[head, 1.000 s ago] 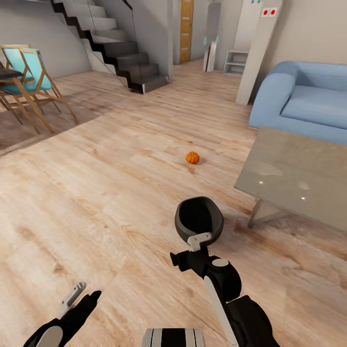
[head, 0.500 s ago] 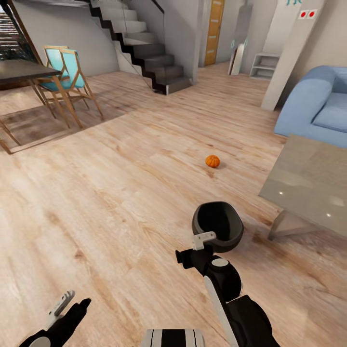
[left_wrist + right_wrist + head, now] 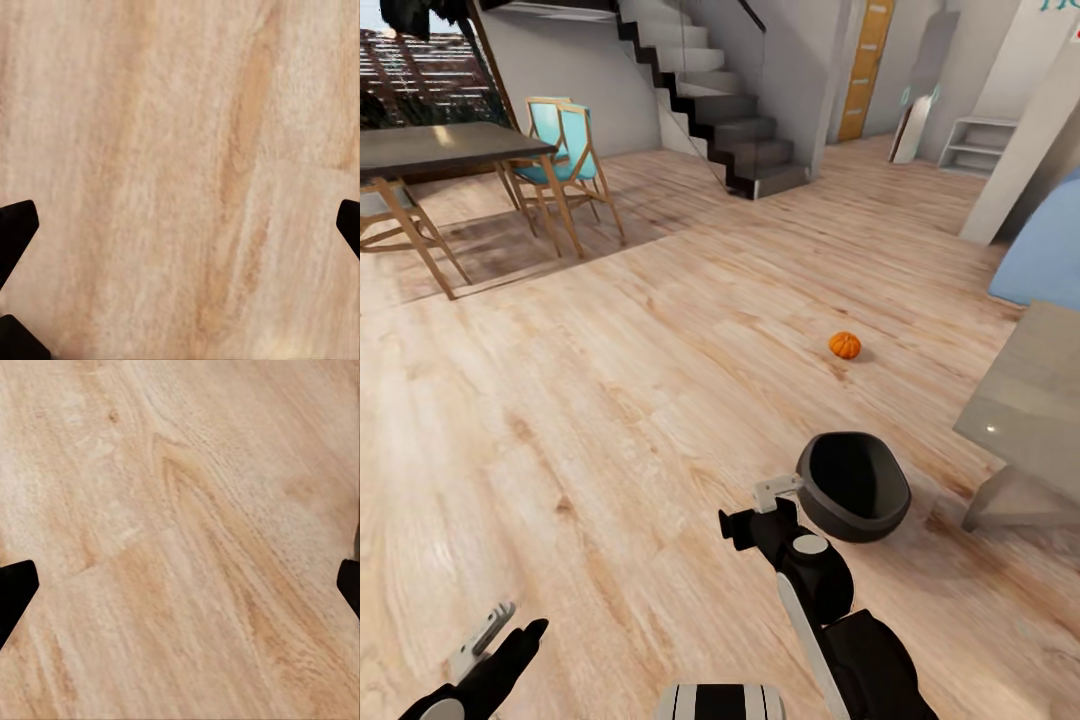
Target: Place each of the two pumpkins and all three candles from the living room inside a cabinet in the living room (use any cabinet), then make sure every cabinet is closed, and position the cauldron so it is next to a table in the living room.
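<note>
Risks knocking the cauldron [image 3: 853,486] just beyond the right pincer [image 3: 760,510], both pincers spread wide and empty, while making for the pumpkin [image 3: 844,345] farther ahead.

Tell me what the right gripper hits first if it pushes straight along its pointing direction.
Probably the wooden floor: the right gripper looks down at bare planks between open jaws, nothing in between. Depth is unclear.

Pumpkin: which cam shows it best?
Head view. The pumpkin sits in plain sight on the wood floor, beyond the black cauldron. Both wrist views look down at bare floorboards between open pincer fingertips, giving nothing of the pumpkin.
</note>
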